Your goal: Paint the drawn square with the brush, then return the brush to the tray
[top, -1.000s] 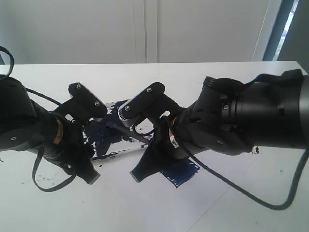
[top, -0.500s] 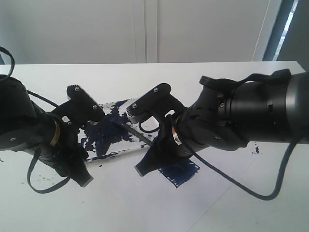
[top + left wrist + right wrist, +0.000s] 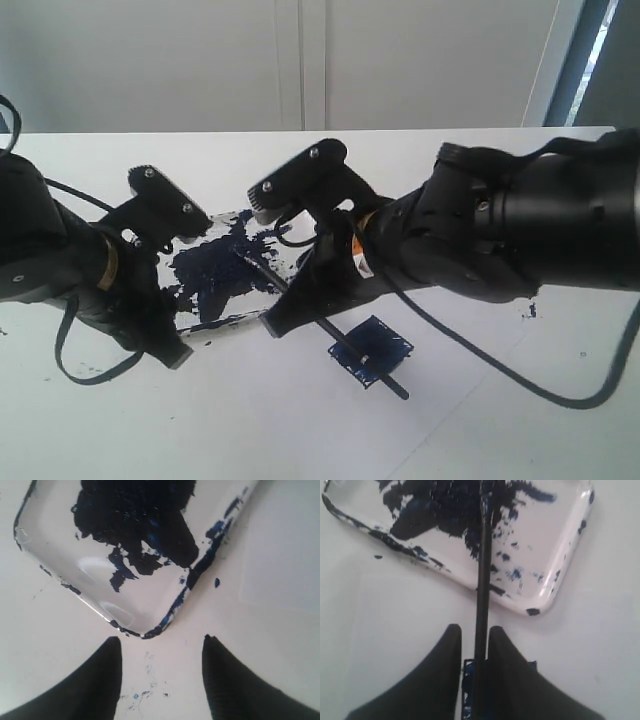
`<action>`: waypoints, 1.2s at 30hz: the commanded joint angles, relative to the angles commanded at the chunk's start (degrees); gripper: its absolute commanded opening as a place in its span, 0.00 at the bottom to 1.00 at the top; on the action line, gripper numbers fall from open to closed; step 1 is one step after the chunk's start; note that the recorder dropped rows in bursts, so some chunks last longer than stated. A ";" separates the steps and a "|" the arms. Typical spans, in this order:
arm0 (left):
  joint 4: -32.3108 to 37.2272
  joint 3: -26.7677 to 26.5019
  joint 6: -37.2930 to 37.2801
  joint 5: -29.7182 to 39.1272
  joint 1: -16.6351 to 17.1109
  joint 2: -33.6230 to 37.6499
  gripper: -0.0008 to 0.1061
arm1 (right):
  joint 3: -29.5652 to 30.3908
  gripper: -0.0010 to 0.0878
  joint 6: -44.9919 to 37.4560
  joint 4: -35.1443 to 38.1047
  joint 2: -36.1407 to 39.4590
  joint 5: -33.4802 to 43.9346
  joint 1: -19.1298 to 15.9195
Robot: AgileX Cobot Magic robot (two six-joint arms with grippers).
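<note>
Over the last second my right end effector (image 3: pixel 474 629) has let its jaws part and risen a little in the exterior view. The brush (image 3: pixel 365 358) now lies on its own. Its wet tip rests inside the tray (image 3: pixel 228 320), on the dark blotch, while the handle crosses the tray's rim and runs out over the drawn square (image 3: pixel 388 345), just beside the tray. The jaws straddle the handle without clamping it; the wrist view shows a sliver of gap on one side.

The square is filled dark blue, so I judge the painting done and the return only half made, since the brush leans on the rim instead of lying wholly in the tray.

My left end effector (image 3: pixel 160 639) is open and empty, just outside a tray corner and apart from the rim.

The right arm has room to pull up and away from the tray over the tabletop (image 3: pixel 560 400). A sideways move would knock the handle off the rim. The two end effectors are near each other across the tray, so I would not swing either toward the other.
</note>
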 joint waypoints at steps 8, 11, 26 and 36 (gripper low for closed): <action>0.00 2.89 -1.00 -9.26 3.08 -8.68 0.12 | 1.96 0.01 -0.48 -1.94 -16.61 -6.58 -6.86; 0.00 5.38 -1.27 -11.50 3.19 -11.67 0.11 | 4.69 0.01 -2.93 -2.91 -24.06 -9.43 -8.32; 0.00 18.00 -4.01 -14.97 8.78 -30.70 0.11 | 25.86 0.01 -5.02 3.67 -69.86 -4.86 -9.21; 0.00 25.93 -8.89 -14.40 8.78 -38.63 0.11 | 37.54 0.01 -5.02 4.97 -81.98 6.35 -8.82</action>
